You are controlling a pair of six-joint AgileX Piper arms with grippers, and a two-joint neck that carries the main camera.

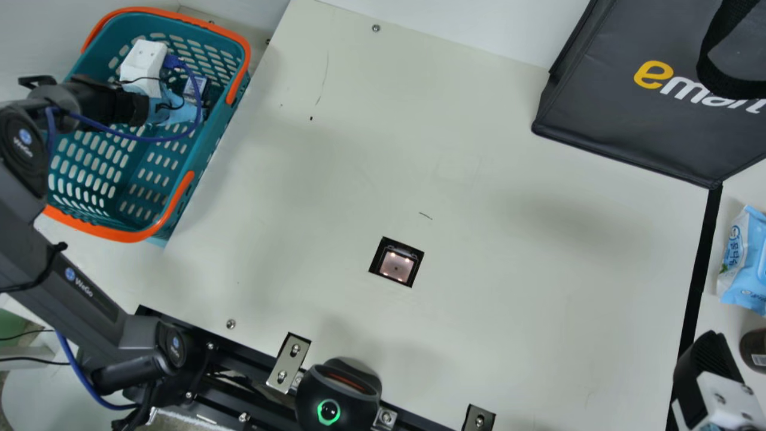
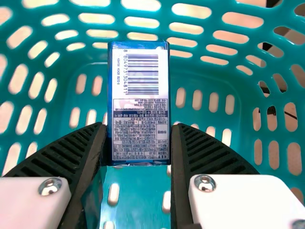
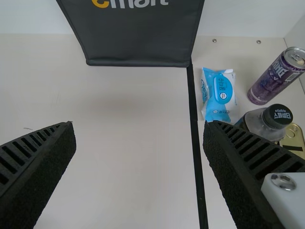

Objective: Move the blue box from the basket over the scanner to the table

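**Blue rectangular box with a white barcode label [image 2: 139, 95] gripped inside the perforated teal basket with an orange rim [image 1: 128, 235]**

Main view: left arm's elbow was cut off at the frame edge. Its wrist and cabling covered much of the black-fingered left gripper [image 1: 192, 88] and some of the basket; only a small face of the box made out. The arm rose from the near edge of the cream table [image 1: 508, 239], bent back at the elbow, wrist over the basket. The square black-framed scanner [image 1: 396, 262] lay lit in the tabletop, well apart from the basket. Black ribbed right gripper [image 1: 707, 365] partly cut off at the lower right corner, as was the big black fabric bag [image 1: 616, 102] higher up.

Left wrist view: box pinched between both fingers, label toward the camera, basket walls around it. Box hid part of the basket floor behind; whether it touched that floor, could not tell.

Right wrist view: gripper released, fingers wide apart above the table. One finger partly hid the clear bottle with a black cap [image 3: 277, 116]; gold can [image 3: 293, 140] cut off beside it. Purple metal can [image 3: 276, 78] leaned in view near the blue-and-white wipes pack [image 3: 218, 94].
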